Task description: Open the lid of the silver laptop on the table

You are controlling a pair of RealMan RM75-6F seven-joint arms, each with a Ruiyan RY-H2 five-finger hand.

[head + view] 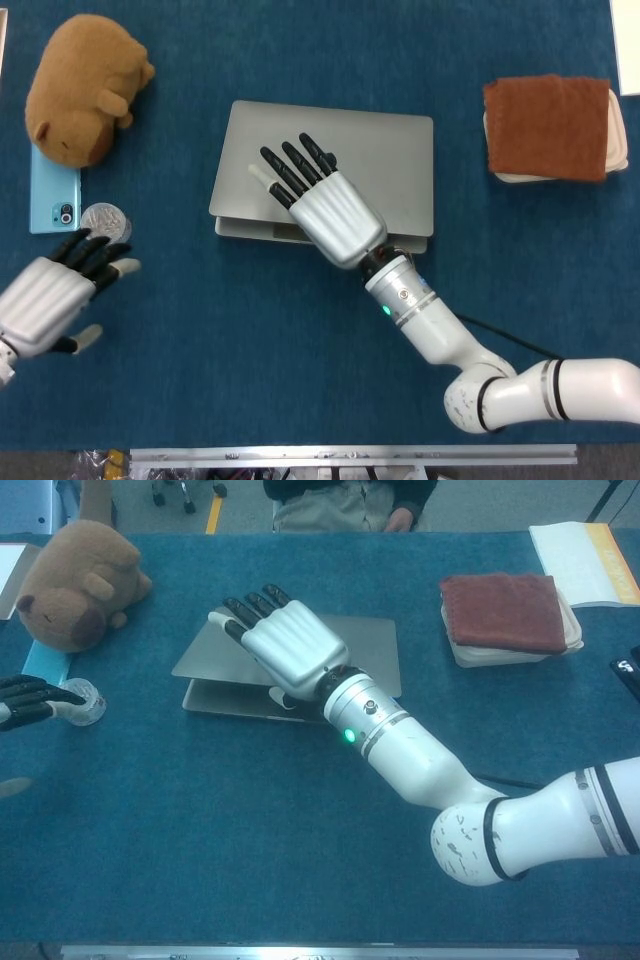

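- Laptop [385, 165]: silver, mid-table on the blue cloth [300, 380]; lid raised slightly at its front edge, a narrow gap showing above the base.
- Right hand [325, 205]: over the lid's front left part, fingers [290, 165] extended side by side; thumb in the gap under the lid edge.
- Left hand [50, 295]: near the table's left edge, fingers spread, holding nothing, fingertips just beside a small clear jar [105, 222].
- Plush toy [80, 85]: far left, overlapping a phone [52, 195].
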